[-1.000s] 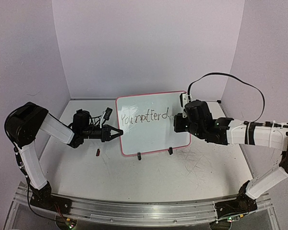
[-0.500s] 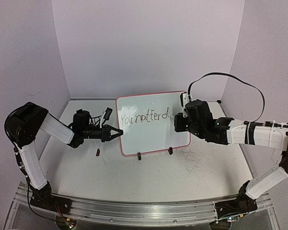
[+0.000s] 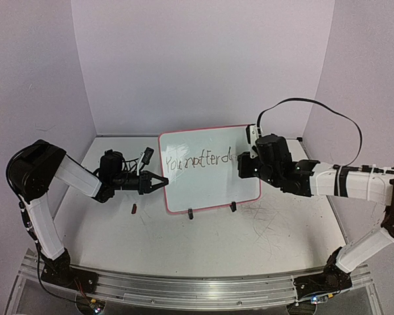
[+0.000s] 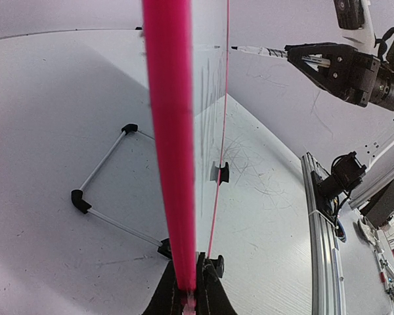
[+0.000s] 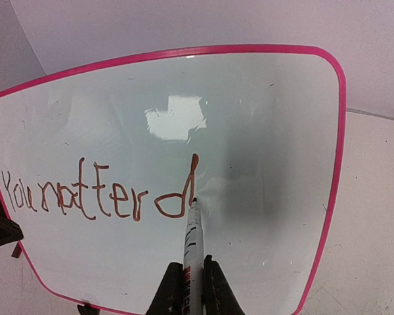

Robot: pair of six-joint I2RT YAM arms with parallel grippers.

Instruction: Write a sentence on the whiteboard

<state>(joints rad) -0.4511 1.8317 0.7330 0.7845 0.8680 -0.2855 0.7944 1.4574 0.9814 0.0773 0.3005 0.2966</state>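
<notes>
Whiteboard (image 3: 210, 187) standing upright mid-table (image 3: 203, 249), between my two arms, on two small black feet (image 3: 190, 212) with a thin wire prop (image 4: 122, 225) behind it. I read it as light, thin and stiff with a slick glossy face, so pen pressure could easily shove or tip it. The best place to take it is the pink rim, and that's where my left fingers (image 4: 167, 298) are: pinched tight on the left edge, bracing it.

Right fingers (image 5: 173, 289) are closed narrow on the marker (image 5: 191, 246), gripping low on the barrel with the front part sticking out toward the board. That marker looks slim, hard and smooth, so I'd expect it to pivot or slide back in the grip if I lean too hard. The tip is touching the face at the foot of the last letter.

Sentence (image 5: 85, 197) runs from the left rim to about two-thirds of the way across, roughly "You notter d", with the right third bare. Light contact and steady strokes is my call.
</notes>
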